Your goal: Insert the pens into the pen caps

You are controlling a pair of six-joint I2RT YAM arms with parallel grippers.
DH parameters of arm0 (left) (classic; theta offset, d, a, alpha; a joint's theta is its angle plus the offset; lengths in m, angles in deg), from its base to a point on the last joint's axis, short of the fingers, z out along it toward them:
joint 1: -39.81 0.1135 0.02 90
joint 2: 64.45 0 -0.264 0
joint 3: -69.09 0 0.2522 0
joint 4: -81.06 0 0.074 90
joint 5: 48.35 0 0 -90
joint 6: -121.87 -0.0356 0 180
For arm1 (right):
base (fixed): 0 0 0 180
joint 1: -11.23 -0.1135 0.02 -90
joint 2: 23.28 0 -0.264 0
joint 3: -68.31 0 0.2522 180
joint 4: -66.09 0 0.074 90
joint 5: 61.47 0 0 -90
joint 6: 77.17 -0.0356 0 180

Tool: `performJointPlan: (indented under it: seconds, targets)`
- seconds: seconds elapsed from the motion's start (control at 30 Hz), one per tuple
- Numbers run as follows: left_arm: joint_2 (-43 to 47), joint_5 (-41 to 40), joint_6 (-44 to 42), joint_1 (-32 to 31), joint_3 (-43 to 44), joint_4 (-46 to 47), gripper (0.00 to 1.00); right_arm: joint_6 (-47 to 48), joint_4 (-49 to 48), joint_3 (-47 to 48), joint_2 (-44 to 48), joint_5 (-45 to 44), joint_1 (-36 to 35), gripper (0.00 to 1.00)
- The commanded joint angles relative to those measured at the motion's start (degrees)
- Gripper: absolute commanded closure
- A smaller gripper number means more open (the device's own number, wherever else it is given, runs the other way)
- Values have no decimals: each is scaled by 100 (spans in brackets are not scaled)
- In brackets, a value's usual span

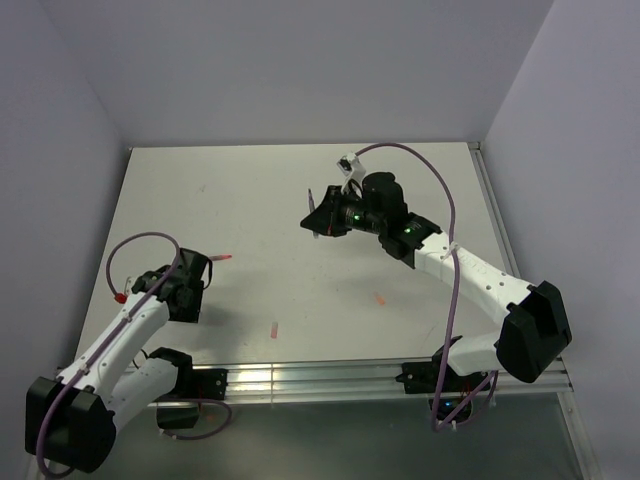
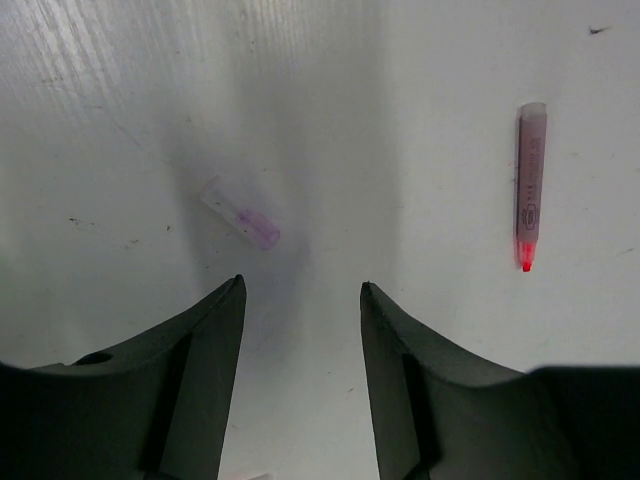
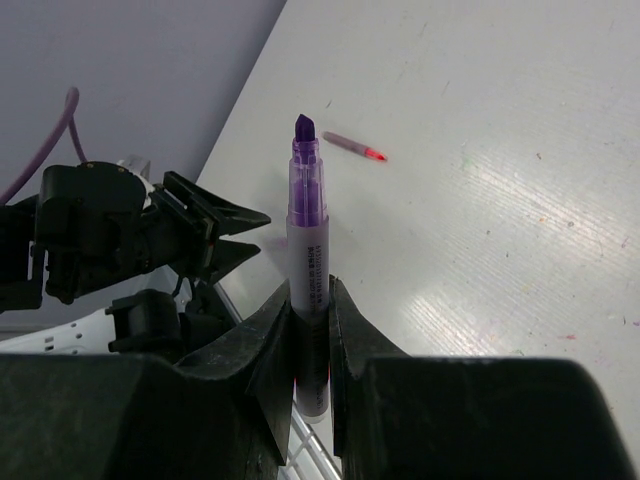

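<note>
Left arm [image 1: 120, 345]: folded low near its base, forearm angled up and to the right in the top view. Left gripper [image 2: 300, 290] points down at a slant. Jaws part open, nothing between them.

Right arm [image 1: 480, 285]: elbow out at far right, forearm reaching up and left, well apart from the left arm. Right gripper [image 3: 310, 300] is turned sideways to face the left arm. Jaws pinched tight on the lower barrel of a purple pen [image 3: 306, 200], whose tip sticks up, crosswise to the fingers.
</note>
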Motion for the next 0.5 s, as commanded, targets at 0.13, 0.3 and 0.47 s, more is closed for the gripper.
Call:
performJointPlan:
  seconds: [0.13,0.3,0.47]
  targets:
    - [-259,196,723,215,56,-190,50,-21,-236,-73,213,149,149,100]
    - [-435,442,847,365,-58,-174,52,-48,-271,-117,213,211,210,100]
    - [-444,364,908,462,-137,-129,48,-39,-262,-134,231,211,228,100]
